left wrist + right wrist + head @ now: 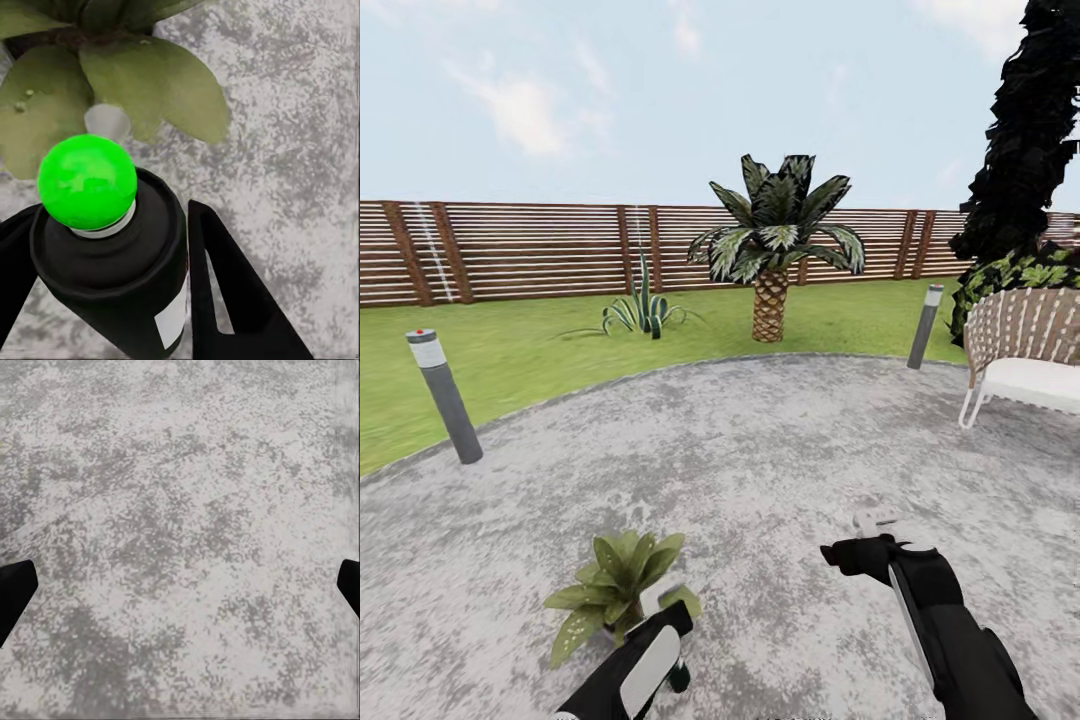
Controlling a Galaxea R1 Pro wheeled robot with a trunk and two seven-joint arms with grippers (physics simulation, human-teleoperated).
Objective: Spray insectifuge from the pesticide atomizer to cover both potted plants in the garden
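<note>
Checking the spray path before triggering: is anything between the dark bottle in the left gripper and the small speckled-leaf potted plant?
Nothing visible. The left gripper holds the dark, pale-labelled atomizer bottle just short of the small green-leaved potted plant; only bare grey paving lies around them.

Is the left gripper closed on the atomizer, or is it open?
Closed on it: in the left wrist view, the left gripper has its black fingers pressed on both sides of the pesticide atomizer.
</note>
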